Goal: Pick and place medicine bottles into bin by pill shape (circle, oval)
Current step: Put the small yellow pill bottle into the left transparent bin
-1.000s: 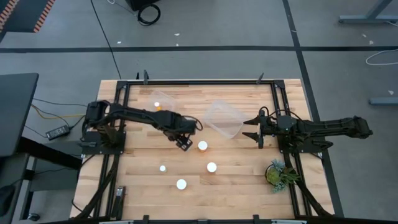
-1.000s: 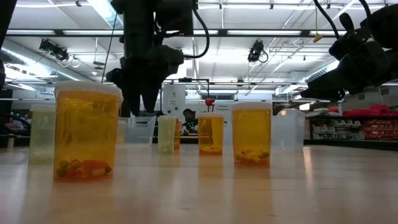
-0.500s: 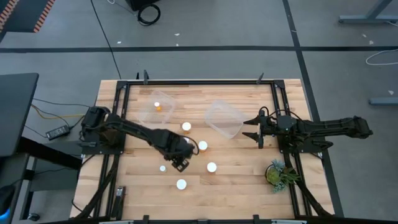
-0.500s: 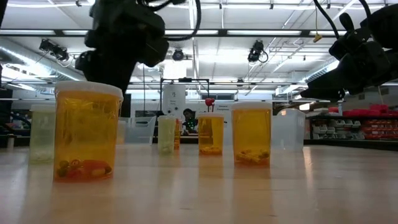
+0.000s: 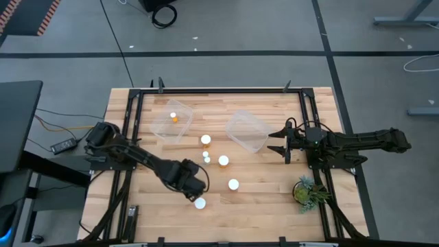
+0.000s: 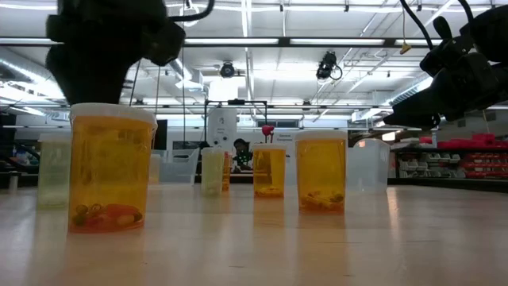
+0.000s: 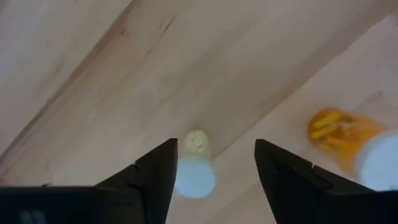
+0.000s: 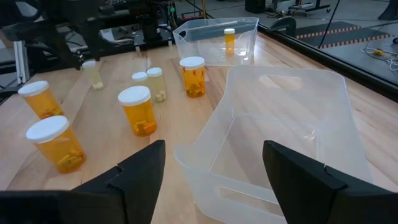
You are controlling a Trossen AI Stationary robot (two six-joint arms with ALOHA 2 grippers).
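Several orange pill bottles with white caps stand upright on the wooden table, and a small narrow one. One more stands in the clear left bin. My left gripper hangs open above a small pale bottle, which stands between and below its fingers; the gripper hides this bottle in the high view. The pale bottle also shows in the low view. My right gripper is open and empty beside the clear right bin.
A green potted plant stands at the near right. A wide orange bottle stands close beside the pale one, the nearest in the low view. Black frame rails run along the table's edges.
My left gripper has swung from the table's middle, by the bottles next to the left bin, toward the near edge and a little left. It now hangs over the small pale bottle. The bottles it covered there now show. No bottle has moved.
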